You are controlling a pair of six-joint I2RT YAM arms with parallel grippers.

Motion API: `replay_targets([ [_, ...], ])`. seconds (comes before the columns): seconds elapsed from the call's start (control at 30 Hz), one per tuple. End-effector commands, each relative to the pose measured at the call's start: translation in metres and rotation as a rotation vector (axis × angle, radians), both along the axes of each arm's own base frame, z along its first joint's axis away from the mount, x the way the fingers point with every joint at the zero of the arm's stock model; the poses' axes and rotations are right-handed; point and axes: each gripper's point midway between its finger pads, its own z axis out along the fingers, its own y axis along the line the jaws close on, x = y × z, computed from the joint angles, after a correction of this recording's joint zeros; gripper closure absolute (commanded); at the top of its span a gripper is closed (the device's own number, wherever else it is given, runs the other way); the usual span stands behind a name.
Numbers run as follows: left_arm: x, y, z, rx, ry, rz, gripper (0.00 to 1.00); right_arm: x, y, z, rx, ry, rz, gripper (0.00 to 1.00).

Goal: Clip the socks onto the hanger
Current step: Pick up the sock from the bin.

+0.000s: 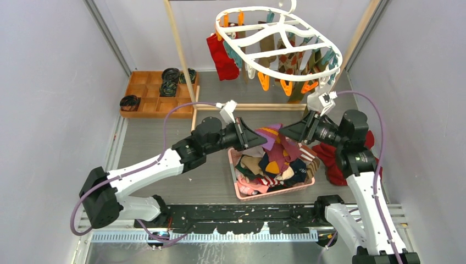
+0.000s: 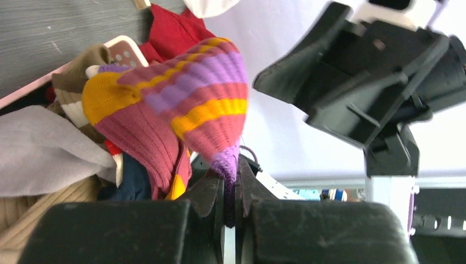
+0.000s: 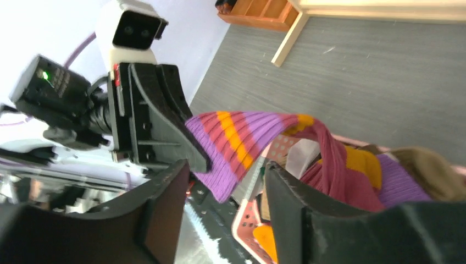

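- Nearest us, the pink basket (image 1: 240,193) sits on the desk (image 1: 165,143), heaped with loose socks (image 1: 275,173).
- Just above its far rim, the left tool (image 1: 257,139) is clamped on the purple end of a striped sock (image 1: 277,144). Only the left wrist view shows the fabric nipped tight between the fingers.
- From above, the tool's black body hides that pinch, and we see just the two tools facing each other across the sock.
- The right tool (image 1: 287,132) stands partly open. Its own camera shows the purple cuff hanging in the gap, and we cannot tell whether it touches either finger.
- The sock's long axis runs from the pinched purple end, over a hump, then down into the pile, with the maroon and orange part toward the basket.
- Farthest off, the hanger (image 1: 264,55) hangs with socks already clipped, a red sock (image 1: 222,58) at its left.
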Motion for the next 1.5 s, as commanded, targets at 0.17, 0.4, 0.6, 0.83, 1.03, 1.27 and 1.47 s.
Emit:
replay_targets([
  [0.17,0.012,0.026,0.026,0.05,0.307,0.22,1.0,-0.062,-0.012,0.027,-0.461,-0.699,0.303,0.09],
  [0.4,0.006,-0.005,0.043,0.023,0.425,0.109,1.0,-0.068,-0.012,0.019,-0.607,-1.055,0.426,0.0],
  [0.6,0.006,-0.02,0.048,-0.001,0.446,0.063,1.0,-0.041,-0.015,0.021,-0.652,-1.105,0.376,0.03],
  [0.83,0.005,-0.031,0.054,-0.04,0.453,0.03,1.0,-0.028,-0.007,0.007,-0.678,-1.119,0.4,0.12],
  [1.03,0.005,-0.035,0.058,-0.061,0.464,0.02,1.0,-0.021,0.006,-0.002,-0.7,-1.141,0.442,0.18],
  [1.27,0.005,-0.035,0.059,-0.084,0.473,0.02,1.0,-0.01,0.007,-0.016,-0.783,-1.154,0.458,0.29],
  [1.47,0.005,-0.035,0.059,-0.097,0.48,0.02,1.0,-0.005,0.007,-0.016,-0.802,-1.171,0.446,0.46],
])
